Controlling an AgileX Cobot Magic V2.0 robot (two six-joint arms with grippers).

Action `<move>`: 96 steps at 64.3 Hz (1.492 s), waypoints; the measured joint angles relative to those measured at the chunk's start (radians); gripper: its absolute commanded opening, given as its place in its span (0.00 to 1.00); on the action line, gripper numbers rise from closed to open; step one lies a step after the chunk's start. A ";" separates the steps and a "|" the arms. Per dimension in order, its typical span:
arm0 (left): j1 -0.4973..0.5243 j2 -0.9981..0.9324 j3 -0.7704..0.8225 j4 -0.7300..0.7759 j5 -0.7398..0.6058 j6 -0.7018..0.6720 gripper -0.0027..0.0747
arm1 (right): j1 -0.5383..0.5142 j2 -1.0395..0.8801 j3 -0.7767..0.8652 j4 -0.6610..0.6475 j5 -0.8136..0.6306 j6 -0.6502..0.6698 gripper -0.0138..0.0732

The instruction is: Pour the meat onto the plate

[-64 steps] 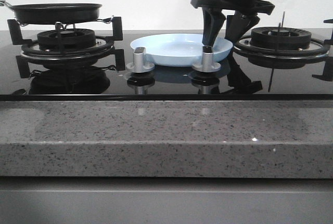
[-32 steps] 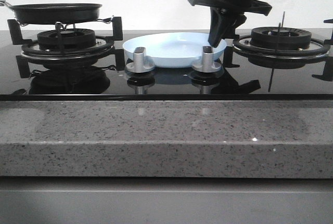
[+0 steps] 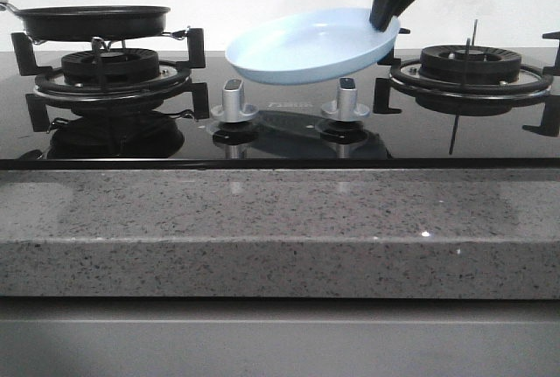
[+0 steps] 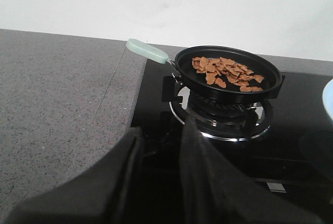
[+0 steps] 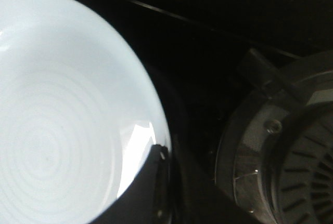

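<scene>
Big picture first: grey speckled tabletop (image 3: 280, 219) across the front, w/ a glossy black glass hob (image 3: 280, 136) set into it. Left burner (image 3: 112, 66) and right burner (image 3: 472, 64) both sit on the hob, black grates around each. Left burner carries the black frying pan (image 4: 229, 73), pale green handle (image 4: 148, 50) sticking out toward the grey counter side.

Now the plate (image 3: 311, 45), pale blue, up in the air, clear of the glass, between the two burners and above the two silver knobs (image 3: 234, 99). It's tilted: right edge high, left edge hanging lower. You can see its reflection on the hob under it. Empty inside, just faint rings in the glaze in the right wrist view.

Right tool (image 3: 389, 11) is clenched on the plate's right rim, jaws pinching the raised edge from above; right wrist view (image 5: 158, 156) confirms, dark fingers either side of the rim w/ the right burner just beside.

Left tool (image 4: 158, 146): not in the front view at all. In its own wrist view the two black fingers stand apart w/ a gap between, nothing in them, so released. It sits near the corner of the hob, pointed at the pan, well apart from it.

Smallest bit: the meat (image 4: 225, 71), orange-brown flat chunks, heaped in the pan, none on the plate.
</scene>
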 measured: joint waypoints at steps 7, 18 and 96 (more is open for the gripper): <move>0.000 0.000 0.000 0.000 0.000 0.000 0.28 | 0.000 -0.050 0.000 0.000 0.005 0.000 0.09; 0.000 0.000 0.000 0.000 0.000 0.000 0.28 | 0.000 -0.160 0.031 0.014 0.007 0.001 0.09; 0.000 0.000 -0.003 -0.072 0.000 0.000 0.28 | 0.102 -0.491 0.819 0.071 -0.353 -0.027 0.09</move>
